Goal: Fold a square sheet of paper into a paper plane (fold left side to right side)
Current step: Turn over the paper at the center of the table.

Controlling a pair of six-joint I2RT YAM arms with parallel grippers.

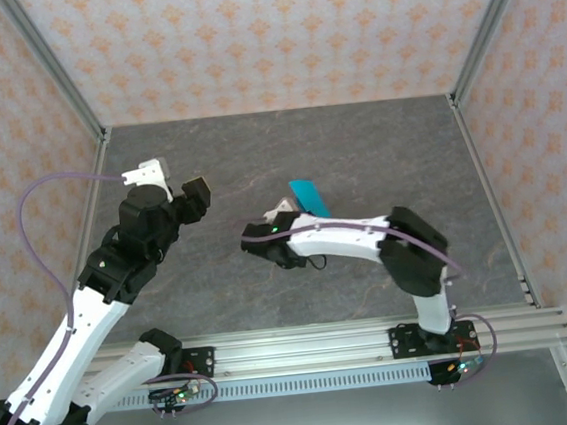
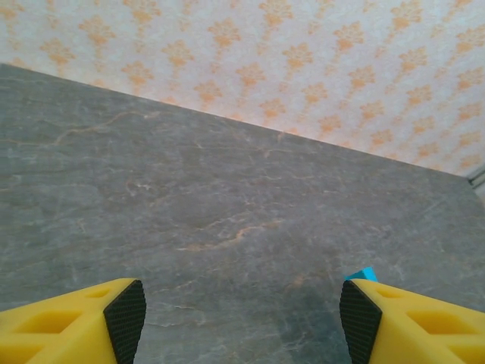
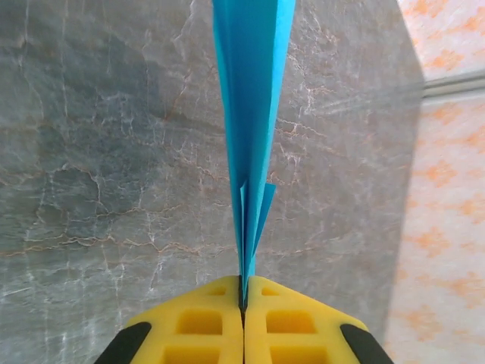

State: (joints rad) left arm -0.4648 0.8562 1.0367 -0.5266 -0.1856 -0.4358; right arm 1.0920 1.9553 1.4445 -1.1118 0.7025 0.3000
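Nearest, both arms rise from a metal rail (image 1: 317,348) along the front edge of the grey marbled counter (image 1: 377,143). The right arm reaches left and forward. The right tool (image 3: 244,297) is clenched on the paper plane (image 3: 250,114): its yellow fingers (image 3: 197,326) meet flush, with the cyan-blue layers pinched in the seam between them. From that grip the paper stands on edge and runs away from the wrist camera. It is narrow at the fingers and broader farther out, and several folded layers show near the grip. From above, it appears as a small slanted blue shape just beyond the tool, near the middle of the counter. To the left, the left tool (image 2: 242,318) is released, its black-padded fingers (image 2: 68,326) spread wide over bare counter, holding nothing. A blue corner of the paper peeks just past its right finger. Orange-patterned walls (image 1: 246,35) close the far side.
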